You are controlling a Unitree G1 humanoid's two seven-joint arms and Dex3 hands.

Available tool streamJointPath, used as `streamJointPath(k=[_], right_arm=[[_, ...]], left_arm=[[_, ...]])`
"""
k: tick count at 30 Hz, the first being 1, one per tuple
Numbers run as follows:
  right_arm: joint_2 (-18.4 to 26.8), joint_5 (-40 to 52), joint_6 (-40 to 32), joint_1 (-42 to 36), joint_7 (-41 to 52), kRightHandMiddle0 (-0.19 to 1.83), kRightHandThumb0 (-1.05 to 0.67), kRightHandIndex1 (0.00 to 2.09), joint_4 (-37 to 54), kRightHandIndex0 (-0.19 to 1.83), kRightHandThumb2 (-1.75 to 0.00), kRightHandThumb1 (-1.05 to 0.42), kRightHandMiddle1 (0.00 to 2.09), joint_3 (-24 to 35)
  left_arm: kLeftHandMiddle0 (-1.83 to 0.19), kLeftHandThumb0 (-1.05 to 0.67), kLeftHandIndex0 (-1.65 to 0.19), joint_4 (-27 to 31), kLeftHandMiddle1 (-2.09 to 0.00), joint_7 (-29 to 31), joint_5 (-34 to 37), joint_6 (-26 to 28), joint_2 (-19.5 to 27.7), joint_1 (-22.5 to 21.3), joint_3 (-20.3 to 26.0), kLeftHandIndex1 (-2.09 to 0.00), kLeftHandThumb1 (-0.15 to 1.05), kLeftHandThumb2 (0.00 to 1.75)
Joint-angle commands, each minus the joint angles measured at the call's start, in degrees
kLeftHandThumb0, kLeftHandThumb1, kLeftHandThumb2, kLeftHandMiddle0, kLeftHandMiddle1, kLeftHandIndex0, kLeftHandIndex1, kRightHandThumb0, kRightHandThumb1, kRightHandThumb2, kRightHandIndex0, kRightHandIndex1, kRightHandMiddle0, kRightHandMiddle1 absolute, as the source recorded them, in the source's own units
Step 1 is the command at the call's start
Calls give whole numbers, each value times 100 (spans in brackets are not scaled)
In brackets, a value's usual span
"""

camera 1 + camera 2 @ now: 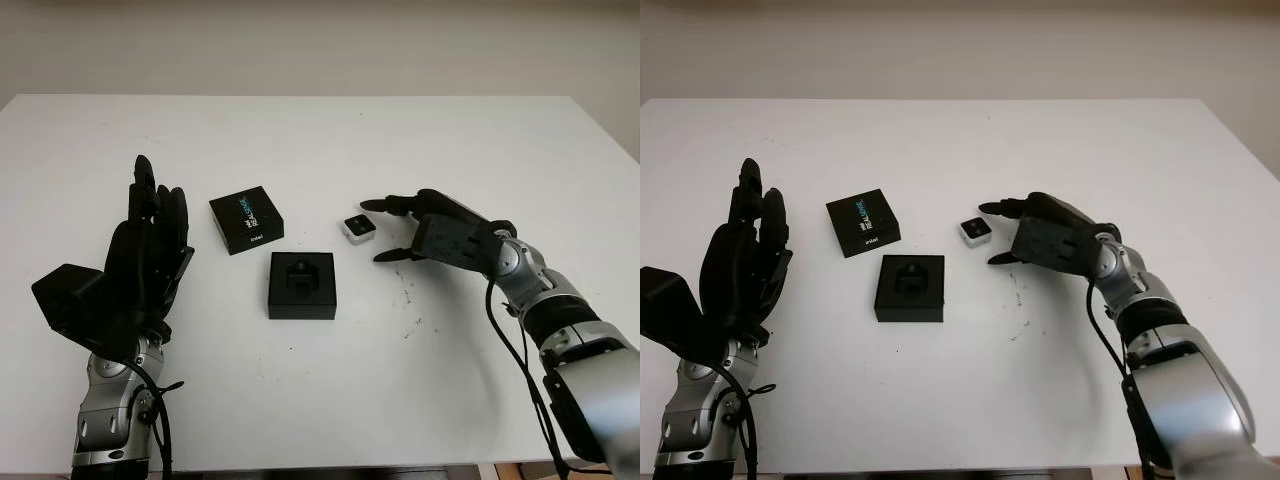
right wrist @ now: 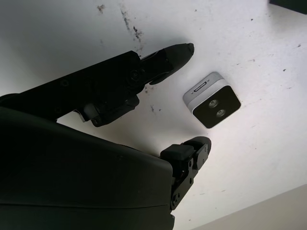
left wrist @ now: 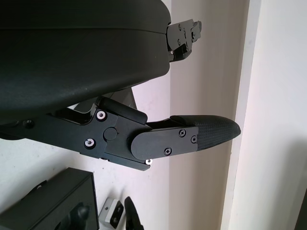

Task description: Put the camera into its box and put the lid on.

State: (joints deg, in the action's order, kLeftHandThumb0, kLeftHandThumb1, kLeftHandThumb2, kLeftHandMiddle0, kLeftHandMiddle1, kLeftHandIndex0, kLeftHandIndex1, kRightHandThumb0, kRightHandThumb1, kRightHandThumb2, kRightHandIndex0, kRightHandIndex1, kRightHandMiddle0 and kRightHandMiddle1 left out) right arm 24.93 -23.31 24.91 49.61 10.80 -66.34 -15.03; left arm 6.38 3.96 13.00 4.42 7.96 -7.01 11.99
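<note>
A small white camera (image 1: 357, 228) with a black face lies on the white table, right of centre; it also shows in the right wrist view (image 2: 211, 99). My right hand (image 1: 392, 229) is open just right of it, its fingertips (image 1: 372, 204) on either side of the camera without touching it. The open black box (image 1: 302, 285) with its dark insert sits at the table's middle. Its black lid (image 1: 246, 219) with blue lettering lies flat to the box's upper left. My left hand (image 1: 150, 240) is open and raised above the table's left side.
The white table (image 1: 320, 140) stretches wide behind and around the objects. Small dark specks (image 1: 410, 300) mark the surface right of the box. A pale wall runs beyond the far edge.
</note>
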Motion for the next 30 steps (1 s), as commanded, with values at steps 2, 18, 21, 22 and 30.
streamJointPath(k=[2, 18, 21, 22, 30], right_arm=[[-137, 105, 138, -54, 82, 47, -43, 8, -58, 31, -5, -85, 8, 42], [-361, 211, -173, -6, 396, 51, -46, 7, -247, 31, -6, -87, 10, 88], [-403, 175, -165, -16, 371, 56, -43, 8, -275, 33, -6, -87, 12, 73], [-411, 168, -167, -16, 373, 58, -42, 8, -280, 34, -6, -87, 13, 72], [-397, 22, -188, 0, 327, 63, -38, 8, -328, 35, -6, -90, 19, -45]], left_arm=[[19, -70, 19, 18, 0, -19, -17, -59, -34, -100, -6, 0, 105, 51], [19, -69, 19, 87, 0, -70, -37, -52, -79, -29, -15, 0, 105, 53], [19, -69, 19, 87, 0, -57, 14, -47, -91, -32, 6, 0, 105, 52], [19, -69, 19, 85, 0, -54, 19, -50, -92, -33, 8, 0, 105, 52], [19, -69, 19, 126, 0, -33, 9, -26, -73, -7, 10, 0, 105, 53]])
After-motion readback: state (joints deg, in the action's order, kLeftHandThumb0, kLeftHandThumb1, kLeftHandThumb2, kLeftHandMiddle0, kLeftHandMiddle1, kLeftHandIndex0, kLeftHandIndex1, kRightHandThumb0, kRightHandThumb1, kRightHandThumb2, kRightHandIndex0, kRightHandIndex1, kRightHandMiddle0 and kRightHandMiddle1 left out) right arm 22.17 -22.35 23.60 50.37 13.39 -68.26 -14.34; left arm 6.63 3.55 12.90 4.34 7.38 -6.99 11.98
